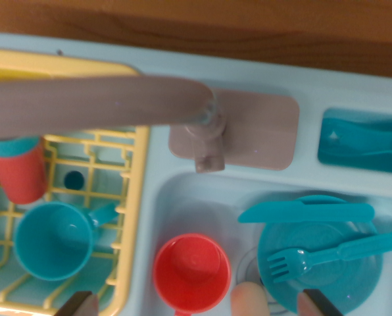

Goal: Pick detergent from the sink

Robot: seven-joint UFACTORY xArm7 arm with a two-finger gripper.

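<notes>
Spread wide, the end effector shows only its two dark fingertips at the bottom edge, holding nothing. Between them in the pale sink sits a red cup beside a teal plate carrying a fork and knife. A pale rounded object, possibly the detergent, pokes up by the plate.

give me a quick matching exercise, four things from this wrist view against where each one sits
Things:
1. red cup
2. teal fork
3. teal mug
4. teal knife

Places:
A. in the yellow dish rack
B. lying on the teal plate
C. across the plate's far rim
D. in the sink basin, at the plate's left in this view

Pairs: 1-D, 2-B, 3-A, 4-C
</notes>
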